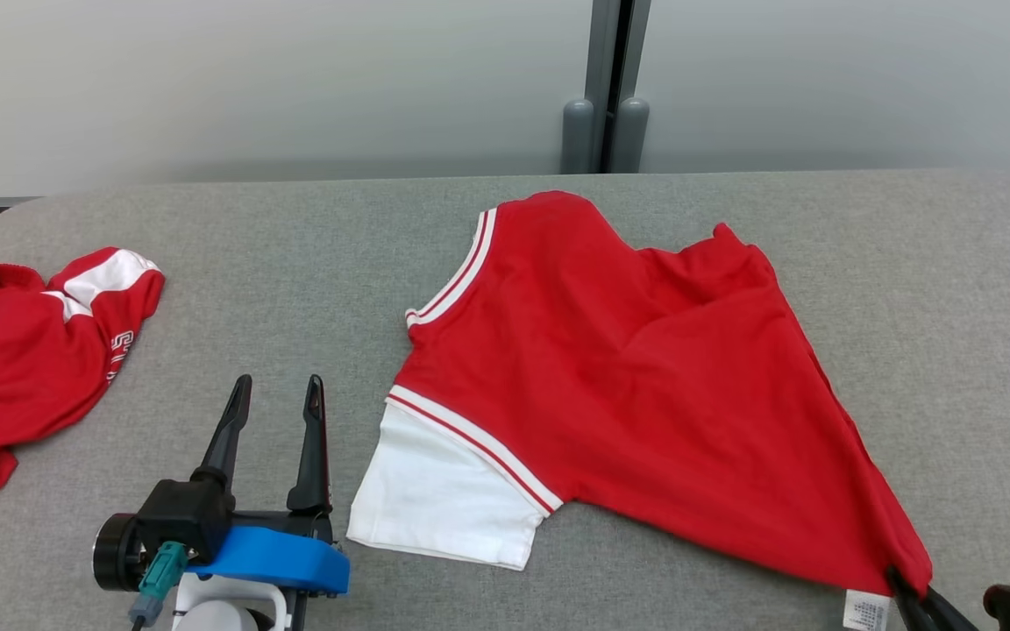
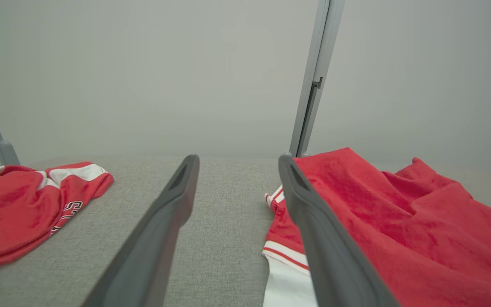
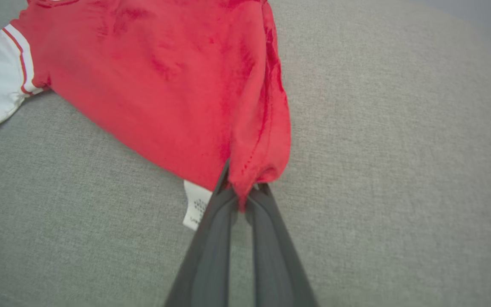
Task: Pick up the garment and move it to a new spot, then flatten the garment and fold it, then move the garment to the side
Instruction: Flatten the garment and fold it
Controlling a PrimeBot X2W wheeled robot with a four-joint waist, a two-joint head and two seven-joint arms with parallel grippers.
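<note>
Nearest the head camera, the left gripper (image 1: 279,382) stood over the grey fabric-covered worktop (image 1: 233,245), its two dark fingers spread wide and holding nothing. At the near right edge, the right gripper (image 3: 244,187) had its fingers pressed together, pinching the hem corner of the red short-sleeved knit shirt (image 1: 645,377), just beside a small white care label (image 1: 866,609).

That shirt lay centre-right on the worktop, mostly spread but creased, and drawn to a point at the pinched corner. Its long axis ran diagonally, from the white-striped neckline (image 1: 457,280) on the far side down to the held corner at the near right. One white sleeve (image 1: 444,499) pointed toward the near left, close to the open left gripper. A crumpled red-and-white garment (image 1: 23,368) lay well apart at the left edge.

The shirt looked light, soft and limp, not fragile. Held by one corner it would likely trail, stretch and bunch rather than keep its shape. Hem corners and the shoulder seam by the sleeve seemed the soundest places to take hold, one in each gripper, so the cloth could be drawn taut.
</note>
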